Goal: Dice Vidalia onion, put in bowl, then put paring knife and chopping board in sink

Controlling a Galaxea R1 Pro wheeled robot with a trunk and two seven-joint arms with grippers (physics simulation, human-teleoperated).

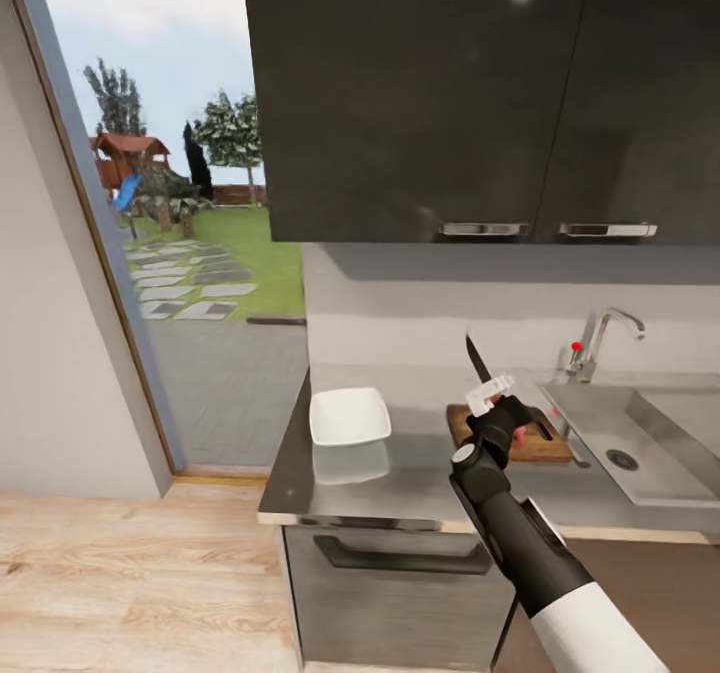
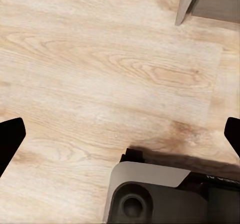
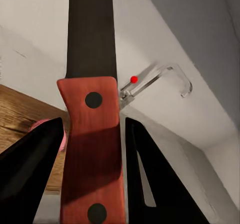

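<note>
Two-tone right arm, black gripper fingers, grey base.

In the head view the right arm is a round white sleeve nearest the camera, then a glossy black tapering forearm ending in a round black joint with a small pale cap; beyond it a black wrist carries a pale, translucent bracket at the right gripper. In the right wrist view its fingers are matte black wedges. The left gripper has black fingertips at either edge, above a rounded grey base housing with a dark circular recess.
</note>
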